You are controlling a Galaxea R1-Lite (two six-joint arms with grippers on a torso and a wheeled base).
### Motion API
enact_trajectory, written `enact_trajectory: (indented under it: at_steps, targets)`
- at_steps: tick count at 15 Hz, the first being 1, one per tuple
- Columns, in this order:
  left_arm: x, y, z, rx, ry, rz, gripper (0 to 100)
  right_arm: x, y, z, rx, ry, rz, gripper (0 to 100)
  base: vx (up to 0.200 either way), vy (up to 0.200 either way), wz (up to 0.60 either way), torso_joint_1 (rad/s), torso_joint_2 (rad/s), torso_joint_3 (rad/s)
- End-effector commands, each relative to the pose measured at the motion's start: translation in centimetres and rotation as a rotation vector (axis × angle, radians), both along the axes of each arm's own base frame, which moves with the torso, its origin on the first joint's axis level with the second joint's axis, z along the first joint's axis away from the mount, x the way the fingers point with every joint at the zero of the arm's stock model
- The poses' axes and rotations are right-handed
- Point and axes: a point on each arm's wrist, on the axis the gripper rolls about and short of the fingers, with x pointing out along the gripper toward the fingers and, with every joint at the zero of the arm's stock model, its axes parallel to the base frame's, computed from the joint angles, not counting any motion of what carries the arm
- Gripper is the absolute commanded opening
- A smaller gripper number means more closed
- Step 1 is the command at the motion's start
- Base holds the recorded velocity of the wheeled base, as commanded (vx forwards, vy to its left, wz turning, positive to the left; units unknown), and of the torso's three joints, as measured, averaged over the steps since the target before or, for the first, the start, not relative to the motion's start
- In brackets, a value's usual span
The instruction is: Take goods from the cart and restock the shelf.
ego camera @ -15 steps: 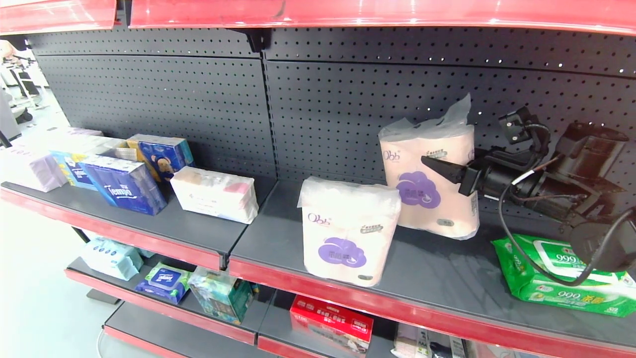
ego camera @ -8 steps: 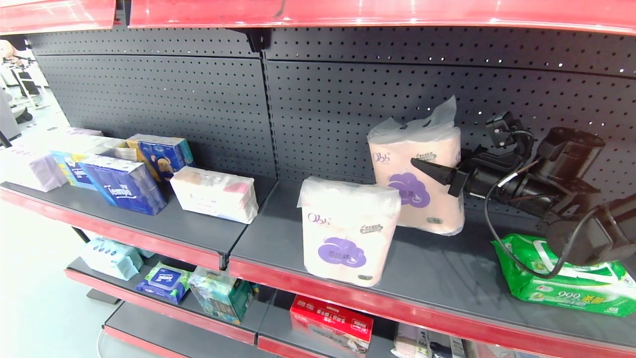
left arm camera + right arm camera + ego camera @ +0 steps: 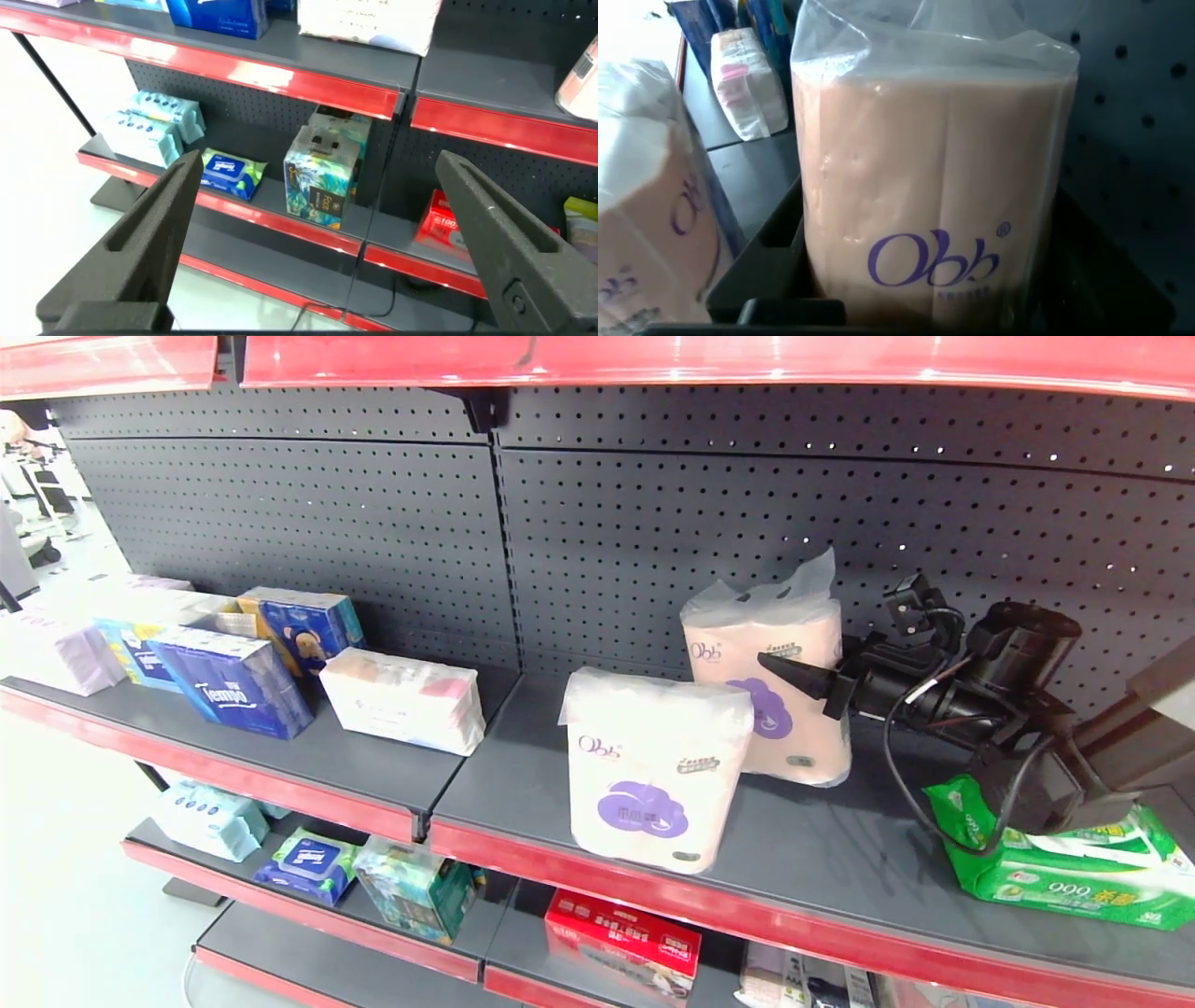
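A pink pack of toilet rolls (image 3: pixel 738 644) in clear wrap stands upright at the back of the dark shelf board (image 3: pixel 822 859), close to the pegboard. My right gripper (image 3: pixel 798 686) is shut on its right side, one black finger across its front. Whether its bottom touches the board I cannot tell. In the right wrist view the pink pack (image 3: pixel 934 187) sits between the gripper's (image 3: pixel 924 308) dark fingers. A matching white pack (image 3: pixel 653 765) stands just ahead of it at the shelf's front edge. In the left wrist view my left gripper (image 3: pixel 318 163) hangs open before the lower shelves.
A green wipes pack (image 3: pixel 1064 877) lies under my right arm at the shelf's right. Blue tissue boxes (image 3: pixel 233 681) and a white tissue pack (image 3: pixel 406 700) fill the left bay. Lower shelves hold a teal box (image 3: pixel 322 177), a red box (image 3: pixel 625 933) and small packs. A red shelf edge runs overhead.
My right gripper has carried the pink pack to the left and lower, deeper toward the back of the shelf behind the white pack. The other goods have not moved.
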Motion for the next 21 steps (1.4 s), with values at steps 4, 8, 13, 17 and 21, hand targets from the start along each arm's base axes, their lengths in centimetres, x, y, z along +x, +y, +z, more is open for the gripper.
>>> enact_trajectory:
  at_steps: [4,8,13,17,21]
  targets:
    - [0.0,0.0,0.0,0.000,0.001,0.000,100,1.3,0.5,-1.1,0.036,-0.002,0.018,0,0.000,0.000,0.00,0.000,0.00,0.000]
    - [0.0,0.0,0.0,0.000,0.001,0.000,100,2.1,1.5,-1.7,0.069,-0.027,0.046,0,0.000,0.000,0.00,0.000,0.00,0.000]
    - [0.0,0.0,0.0,0.000,0.001,0.000,100,2.3,2.9,-2.6,0.076,-0.006,0.080,0,0.000,0.000,0.00,0.000,0.00,0.000]
    - [0.0,0.0,0.0,0.000,0.001,-0.001,100,2.8,3.8,-3.3,0.078,-0.016,0.101,0,0.000,0.000,0.00,0.000,0.00,0.000]
    - [0.0,0.0,0.0,0.000,0.001,0.000,100,3.2,4.2,-4.3,0.070,-0.006,0.107,0,0.000,0.000,0.00,0.000,0.00,0.000]
